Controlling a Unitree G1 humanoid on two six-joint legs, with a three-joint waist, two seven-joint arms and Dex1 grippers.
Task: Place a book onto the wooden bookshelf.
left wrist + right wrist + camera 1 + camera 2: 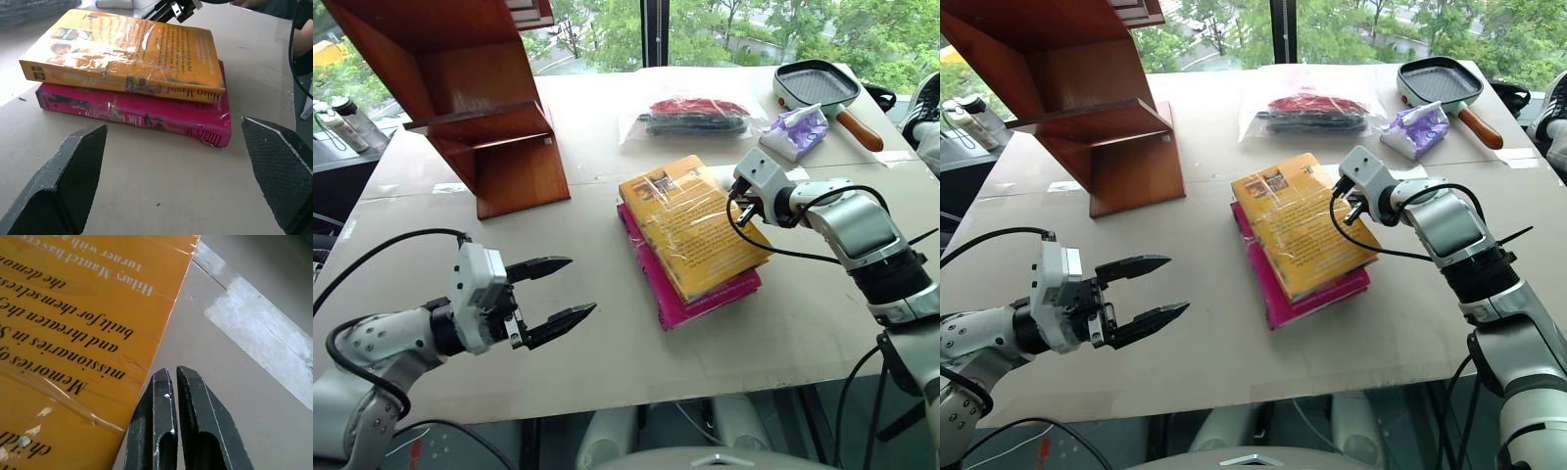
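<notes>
The book (pixel 690 225), yellow-orange in glossy wrap, lies flat on a magenta-pink book (pixel 705 299) in the middle of the table. My right gripper (pixel 171 377) is shut with nothing between its fingers, its tips just off the book's right edge above the bare tabletop. My left gripper (pixel 579 286) is open wide and hangs to the left of the stack, pointing at the two spines (pixel 146 88). The wooden bookshelf (pixel 480 108), reddish-brown with slanted sides, stands at the back left.
A clear bag with red and black items (pixel 690 116) lies at the back. A grill pan (pixel 818 83) and a purple-white packet (pixel 795 132) are at the back right. Bottles (pixel 337 122) stand beyond the table's left edge. A pale tape strip (pixel 259 328) crosses the tabletop.
</notes>
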